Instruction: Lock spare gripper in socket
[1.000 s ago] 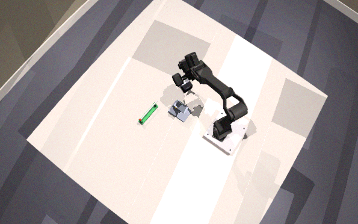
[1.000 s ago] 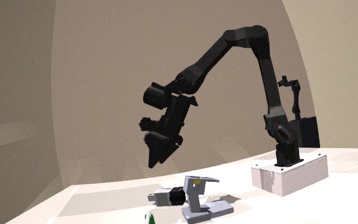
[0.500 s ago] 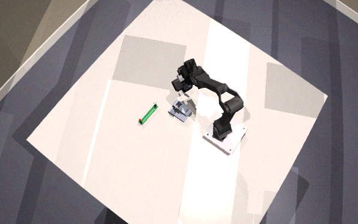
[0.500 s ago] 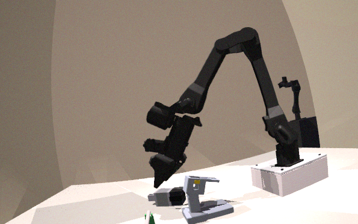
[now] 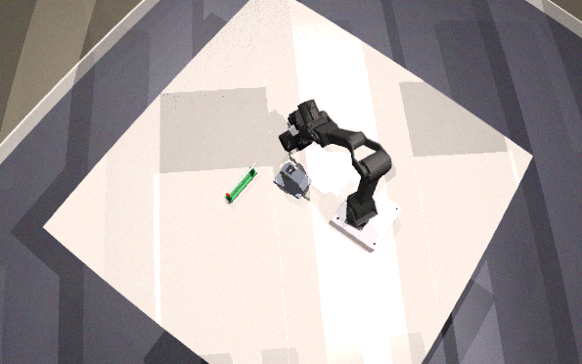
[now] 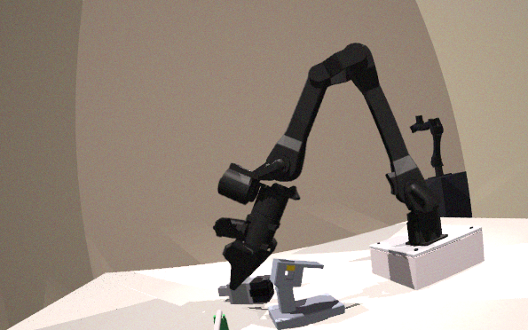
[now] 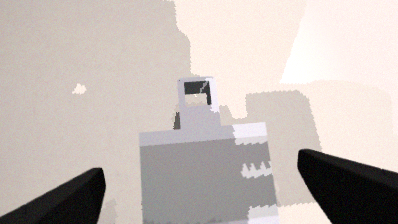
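Note:
The lock pin (image 5: 243,179) (image 6: 218,321), white with a red end, lies along the green holder (image 5: 245,187) (image 6: 224,324). The grey-blue mount (image 5: 294,183) (image 6: 286,300) stands upright; its raised socket block (image 6: 279,269) shows an open hole and no pin. The spare gripper (image 6: 240,295) (image 7: 205,175), grey with a black end, lies on the table beside the mount; its spigot (image 7: 200,117) has a rectangular opening. My gripper (image 6: 235,286) (image 7: 204,168) is open and empty, low over the spare gripper, with one finger on each side of its body in the wrist view. Finger contact cannot be told.
My arm's white base (image 5: 383,222) (image 6: 441,257) stands on the far side of the mount from the green holder. A thin dark cable-like line (image 5: 292,158) shows near the mount. Another small black arm (image 6: 436,146) stands in the background.

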### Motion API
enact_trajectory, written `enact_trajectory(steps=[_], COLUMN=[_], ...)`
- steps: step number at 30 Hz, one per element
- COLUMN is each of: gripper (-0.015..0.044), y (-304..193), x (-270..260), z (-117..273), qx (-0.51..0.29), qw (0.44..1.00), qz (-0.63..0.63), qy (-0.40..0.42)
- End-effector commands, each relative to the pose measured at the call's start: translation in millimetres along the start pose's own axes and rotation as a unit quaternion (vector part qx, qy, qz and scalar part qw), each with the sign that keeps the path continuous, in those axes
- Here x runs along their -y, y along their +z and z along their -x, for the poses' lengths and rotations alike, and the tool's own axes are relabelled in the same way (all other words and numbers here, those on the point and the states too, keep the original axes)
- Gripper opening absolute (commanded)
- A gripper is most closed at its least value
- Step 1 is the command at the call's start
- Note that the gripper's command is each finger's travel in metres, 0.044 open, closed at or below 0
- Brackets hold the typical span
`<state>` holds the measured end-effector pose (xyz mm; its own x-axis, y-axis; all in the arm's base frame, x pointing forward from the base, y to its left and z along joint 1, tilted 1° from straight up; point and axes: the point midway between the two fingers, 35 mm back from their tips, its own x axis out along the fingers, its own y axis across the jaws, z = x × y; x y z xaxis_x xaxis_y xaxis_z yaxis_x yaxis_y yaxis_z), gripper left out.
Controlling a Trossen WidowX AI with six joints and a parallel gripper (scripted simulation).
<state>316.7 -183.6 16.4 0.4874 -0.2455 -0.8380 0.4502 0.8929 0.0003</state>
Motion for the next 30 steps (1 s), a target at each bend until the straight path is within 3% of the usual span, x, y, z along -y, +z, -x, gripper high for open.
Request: enact_trajectory(steps=[1,19,25,30], gripper=[0.0440,0.0440,0.0282,0.0249], y=[-5.9,-21.0,-21.0,-21.0], x=[0.8,0.8,0.8,0.7], z=[-5.6,-25.0,-25.0,-25.0], qx=[-0.004,-0.004,-0.004,-0.004], qw=[1.000,1.000,1.000,1.000], qz=[0.002,0.002,0.002,0.002], qy=[-0.002,-0.002,-0.002,-0.002])
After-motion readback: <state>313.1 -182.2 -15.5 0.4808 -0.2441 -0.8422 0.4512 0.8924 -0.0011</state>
